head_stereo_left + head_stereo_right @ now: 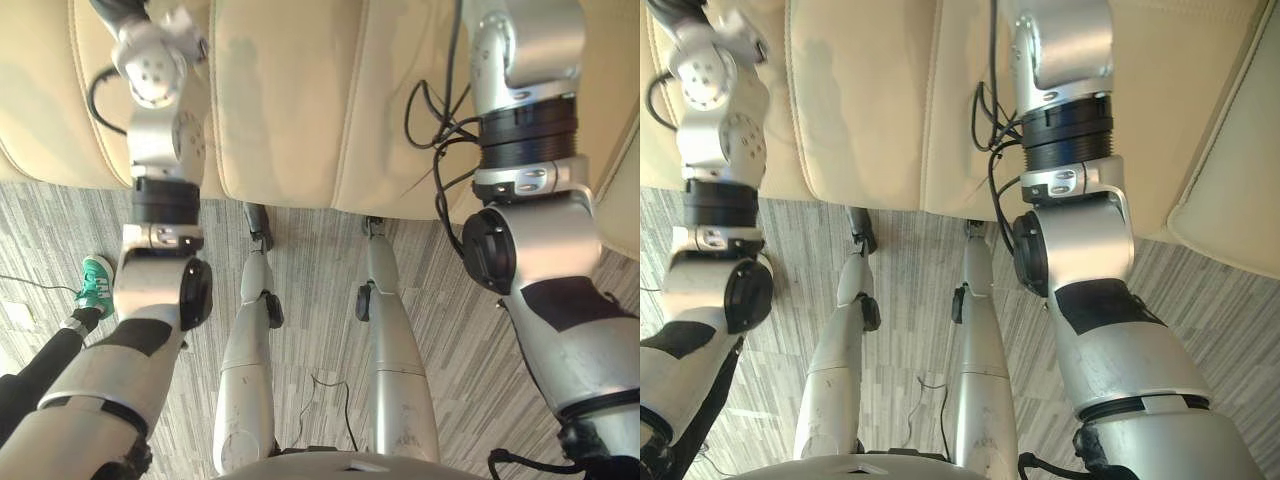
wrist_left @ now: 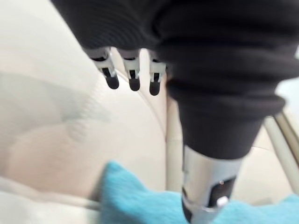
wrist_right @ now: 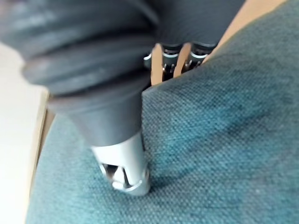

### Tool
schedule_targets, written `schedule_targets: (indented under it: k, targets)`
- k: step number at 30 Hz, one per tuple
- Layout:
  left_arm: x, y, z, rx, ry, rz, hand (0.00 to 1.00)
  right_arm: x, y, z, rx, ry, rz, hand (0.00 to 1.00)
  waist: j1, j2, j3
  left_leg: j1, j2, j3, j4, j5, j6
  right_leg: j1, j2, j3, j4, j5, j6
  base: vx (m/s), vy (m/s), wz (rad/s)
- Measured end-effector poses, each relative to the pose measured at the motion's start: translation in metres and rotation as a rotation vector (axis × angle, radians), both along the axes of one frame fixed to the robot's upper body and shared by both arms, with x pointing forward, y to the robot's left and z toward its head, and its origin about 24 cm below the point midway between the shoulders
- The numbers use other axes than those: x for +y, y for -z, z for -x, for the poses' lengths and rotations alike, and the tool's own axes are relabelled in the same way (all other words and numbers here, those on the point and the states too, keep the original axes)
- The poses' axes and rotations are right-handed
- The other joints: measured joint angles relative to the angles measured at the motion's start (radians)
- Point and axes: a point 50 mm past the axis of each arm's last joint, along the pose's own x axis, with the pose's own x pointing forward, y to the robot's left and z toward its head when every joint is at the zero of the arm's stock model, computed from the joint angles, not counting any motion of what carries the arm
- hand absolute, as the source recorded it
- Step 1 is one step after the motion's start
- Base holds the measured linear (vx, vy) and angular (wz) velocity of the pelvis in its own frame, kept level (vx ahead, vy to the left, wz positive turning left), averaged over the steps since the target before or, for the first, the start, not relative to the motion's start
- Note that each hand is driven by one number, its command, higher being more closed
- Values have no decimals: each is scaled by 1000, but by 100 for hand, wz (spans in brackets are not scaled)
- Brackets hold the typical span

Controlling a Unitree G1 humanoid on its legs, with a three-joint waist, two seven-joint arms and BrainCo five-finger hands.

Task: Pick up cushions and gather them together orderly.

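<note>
Reaching over the cream sofa (image 1: pixel 290 100), the left hand (image 2: pixel 132 70) hangs open, its fingers straight and holding nothing, near a light-blue cushion (image 2: pixel 135 196) that rests against the sofa. The right hand (image 3: pixel 124 163) presses on a teal cushion (image 3: pixel 224 140); whether it grips it cannot be told. A person's green shoe (image 1: pixel 97 283) stands on the grey carpet (image 1: pixel 320 270).

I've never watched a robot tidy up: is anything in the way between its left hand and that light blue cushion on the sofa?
Nothing visible stands between them. The left hand hangs open over the bare cream sofa, and the light blue cushion lies beyond it, uncovered. The right hand rests on a teal cushion.
</note>
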Motion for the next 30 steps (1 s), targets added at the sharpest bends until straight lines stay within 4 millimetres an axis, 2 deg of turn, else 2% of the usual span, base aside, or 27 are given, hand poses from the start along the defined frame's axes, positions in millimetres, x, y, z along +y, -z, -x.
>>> schedule_targets:
  k: [1,4,7,8,11,14,18,20,23,24,25,26,28,29,30]
  targets:
    - [2,14,-1,28,0,7,0,-3,9,-2,4,-15,-7,0,0,-1,1,-1,1,0,0,1,1,-8,1,0,14,-7,-3,0,0,0]
    - [6,26,-1,44,1,17,0,-5,18,-6,32,-22,0,0,0,-9,5,-1,1,7,0,2,3,-20,6,4,29,-12,-2,-5,0,-4]
    - [10,24,4,5,13,21,0,-8,30,-5,32,-41,10,0,-1,-27,16,4,4,21,0,3,4,-22,8,17,28,-10,4,-3,2,-13]
    - [15,19,9,-33,13,28,0,-8,33,-2,22,-51,14,0,-3,-43,25,18,5,36,0,3,4,-19,11,33,29,0,-3,14,-7,-25]
    - [29,19,16,-68,-16,23,0,-18,47,-3,41,-54,3,0,-11,-50,29,61,11,47,0,3,4,18,19,40,28,7,-3,12,-9,-17]
    - [47,27,27,-97,-41,37,0,-32,61,4,32,-40,-11,0,-16,-55,32,123,21,55,0,-5,2,79,29,41,23,1,-6,-7,-9,-13]
    - [81,46,46,-102,-128,13,0,-57,86,16,27,17,46,0,-15,-56,33,192,29,58,22,-33,13,162,36,42,11,-17,-2,-8,-7,-5]
    - [94,64,54,-67,-159,6,0,-71,107,20,66,47,41,0,-11,-56,33,230,33,56,21,-37,13,201,38,37,11,-21,-1,0,0,0]
    - [108,102,72,20,-190,-26,0,-98,151,34,156,128,30,0,-7,-56,32,303,34,46,12,-44,15,277,38,23,13,-39,0,41,2,6]
    - [111,114,80,39,-196,-29,0,-106,169,41,196,155,30,0,-7,-55,32,328,33,39,7,-46,15,304,37,15,14,-47,0,48,17,14]
    - [113,135,92,74,-201,-20,0,-116,195,48,274,178,30,0,-7,-55,32,372,33,29,2,-49,13,349,38,5,20,-60,0,49,17,14]
    - [114,143,96,92,-200,-11,0,-118,205,51,301,181,26,0,-7,-55,31,388,33,27,2,-53,11,364,40,3,23,-63,0,49,19,9]
    - [113,190,111,226,-193,35,0,-118,244,59,418,173,20,0,-4,-55,23,469,32,31,5,-84,19,443,39,2,27,-94,-2,53,31,-2]
    - [109,226,123,341,-169,64,0,-116,274,66,511,149,15,0,-1,-56,-18,500,30,33,7,-97,19,475,39,3,26,-106,-3,61,32,-5]
    - [107,238,127,385,-157,74,0,-115,285,69,549,140,7,0,1,-56,-33,514,30,33,7,-103,21,488,39,2,26,-110,-2,104,36,-7]
